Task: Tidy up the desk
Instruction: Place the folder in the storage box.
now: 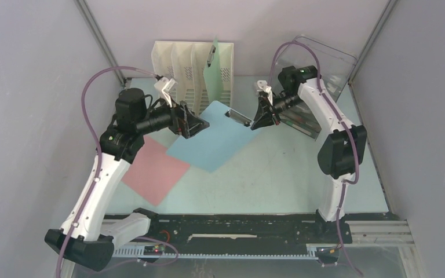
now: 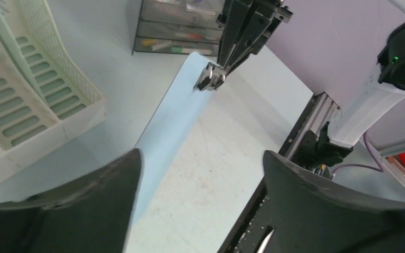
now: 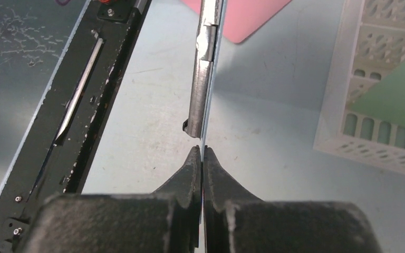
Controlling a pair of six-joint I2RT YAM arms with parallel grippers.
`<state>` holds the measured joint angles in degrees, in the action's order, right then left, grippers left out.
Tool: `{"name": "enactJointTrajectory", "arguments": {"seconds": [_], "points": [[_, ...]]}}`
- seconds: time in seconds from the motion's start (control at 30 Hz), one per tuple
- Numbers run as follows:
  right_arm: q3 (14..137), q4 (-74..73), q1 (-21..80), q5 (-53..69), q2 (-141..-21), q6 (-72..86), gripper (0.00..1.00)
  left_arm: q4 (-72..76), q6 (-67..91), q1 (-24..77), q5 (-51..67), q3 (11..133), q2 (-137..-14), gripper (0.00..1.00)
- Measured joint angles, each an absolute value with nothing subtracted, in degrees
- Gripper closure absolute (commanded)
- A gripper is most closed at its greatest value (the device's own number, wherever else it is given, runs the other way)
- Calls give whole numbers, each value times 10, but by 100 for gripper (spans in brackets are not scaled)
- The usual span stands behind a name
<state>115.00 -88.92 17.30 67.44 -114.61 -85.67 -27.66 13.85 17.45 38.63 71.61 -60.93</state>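
Right jaws: clamped on blue clipboard point(image 1: 214, 139) edge, metal clip point(image 3: 201, 79) just ahead.
Left jaws: spread wide, not yet around opposite end.
Care: line left jaws up before closing.

Right hand point(image 3: 202, 158) clamped on edge-on blue clipboard point(image 3: 211, 89), metal clip point(image 3: 199, 84) just above, pink sheet point(image 3: 242, 18) beyond

The large pale mint-green rectangular counter point(image 1: 301, 174) has a smooth matt top, lightly scuffed and speckled. Its near edge rail point(image 1: 382, 231) is black, dull metal.

The light-blue flat clipboard point(image 1: 220, 142) is a thin, smooth, matt board. Its clip point(image 3: 203, 79) is bright, glossy metal.

The pink flat sheet point(image 1: 156, 171) is matt.

The white slotted file rack point(image 1: 188, 63) is moulded plastic with a dull sheen.

The clear bin point(image 1: 324, 55) is glossy transparent plastic.

The right hand point(image 3: 202, 158) has black fingers point(image 3: 182, 182), matt and finely grained.
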Motion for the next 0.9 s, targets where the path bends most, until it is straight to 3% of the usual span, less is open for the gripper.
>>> {"name": "enactJointTrajectory", "arguments": {"seconds": [0.37,0.6,0.8,0.9], "points": [[1060,-894,149,631,-1027,-847,100,-317,-66,175,364,628,-477,0],[1058,-894,162,615,-993,-840,100,-350,-202,175,444,617,-538,2],[1058,-894,166,615,-992,-832,100,-377,-271,211,468,617,-607,19],[1058,-894,168,615,-992,-830,100,-390,-291,241,455,618,-625,49]]}}
